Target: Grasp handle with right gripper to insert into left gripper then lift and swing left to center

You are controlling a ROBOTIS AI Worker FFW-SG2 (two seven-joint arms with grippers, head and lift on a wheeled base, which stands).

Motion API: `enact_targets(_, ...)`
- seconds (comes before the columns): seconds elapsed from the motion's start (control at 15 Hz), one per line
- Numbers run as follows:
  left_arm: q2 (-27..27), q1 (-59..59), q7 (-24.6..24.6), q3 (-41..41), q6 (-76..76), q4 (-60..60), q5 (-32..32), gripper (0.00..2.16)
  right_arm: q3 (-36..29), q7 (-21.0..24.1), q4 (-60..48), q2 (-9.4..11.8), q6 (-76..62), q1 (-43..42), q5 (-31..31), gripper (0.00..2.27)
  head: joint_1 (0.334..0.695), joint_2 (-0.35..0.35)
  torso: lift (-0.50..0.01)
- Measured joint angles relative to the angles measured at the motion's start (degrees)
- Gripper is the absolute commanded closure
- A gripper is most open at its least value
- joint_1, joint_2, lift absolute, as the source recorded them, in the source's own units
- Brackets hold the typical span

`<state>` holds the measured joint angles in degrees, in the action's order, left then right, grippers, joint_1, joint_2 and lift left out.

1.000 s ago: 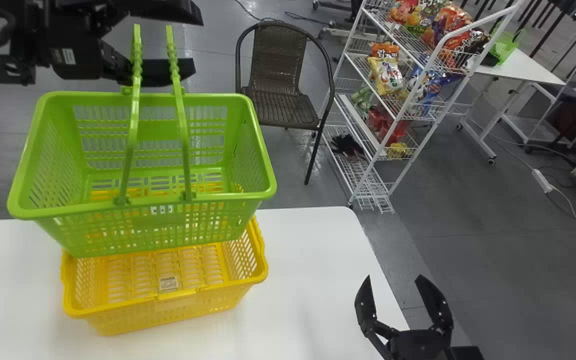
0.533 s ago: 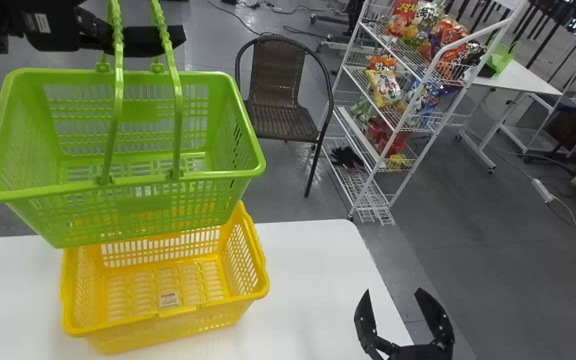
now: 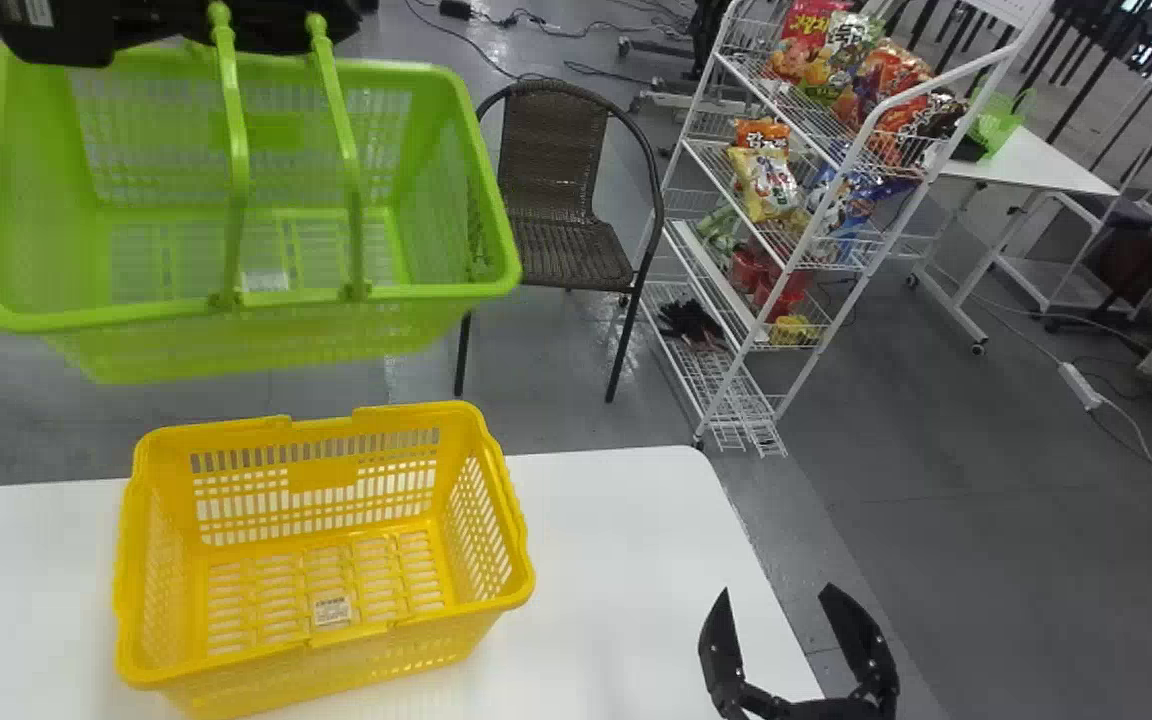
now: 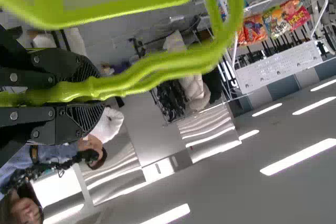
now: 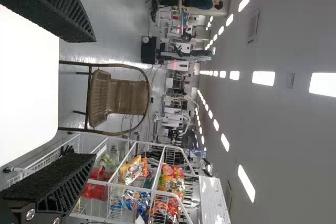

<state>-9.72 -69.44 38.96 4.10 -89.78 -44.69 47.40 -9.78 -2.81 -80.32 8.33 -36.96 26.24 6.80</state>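
Observation:
In the head view, my left gripper (image 3: 276, 25) at the top left holds the two handles of the green basket (image 3: 236, 318), which hangs above and behind the yellow basket (image 3: 316, 640). The left wrist view has the left gripper (image 4: 79, 94) shut on the green handles (image 4: 152, 72), pressed between its pads. Down at the lower right, off to the right of both baskets, my right gripper (image 3: 798, 640) stands open with nothing between its fingers. The right wrist view gives the right gripper (image 5: 79, 98) wide apart, a corner of the white table between its fingers.
The yellow basket stands on the white table (image 3: 616, 560). Beyond the table's far edge is a brown wicker chair (image 3: 561, 240). A white wire rack (image 3: 736, 370) with snack bags (image 3: 766, 180) stands behind to the right, and a second white table (image 3: 1046, 160) farther back.
The green basket, held by my left gripper, has risen and moved away from the yellow basket, whose whole rim now shows. The view has shifted slightly. The right gripper has stayed open.

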Motion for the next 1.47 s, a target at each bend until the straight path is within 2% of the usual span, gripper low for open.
enact_targets(0.13,-1.63,-0.51,1.15,-1.07,-0.01,0.01,-0.86,2.06,0.08,0.00,0.00,0.00,-0.01,-0.04,0.00,0.02,0.640,-0.315,0.000)
enact_targets(0.33,-6.91,-1.06,4.76,-4.99,-0.01,-0.01,-1.20,2.06,-0.03,0.00,0.00,0.06,0.04,-0.06,0.04,0.02,0.646,-0.283,0.000)
enact_targets(0.67,-20.29,0.49,12.51,-8.68,-0.01,-0.43,-1.20,2.06,0.06,0.00,0.00,0.19,1.84,-0.37,-0.15,0.02,0.671,-0.167,0.000)
enact_targets(0.8,-25.18,1.92,14.21,-8.46,-0.01,-0.57,-0.82,2.06,0.18,0.00,0.00,0.20,2.38,-0.52,-0.27,0.02,0.684,-0.091,0.000)
enact_targets(1.13,-33.81,10.16,16.35,-4.62,-0.01,-3.83,-0.17,2.06,-0.02,0.04,-0.01,0.72,4.04,-0.78,-0.28,0.02,0.695,0.005,0.000)
enact_targets(1.47,-38.54,26.48,17.35,6.51,-0.01,-13.35,0.23,2.06,-0.41,0.00,0.47,0.91,4.75,-0.76,-0.25,0.02,0.695,0.064,0.000)
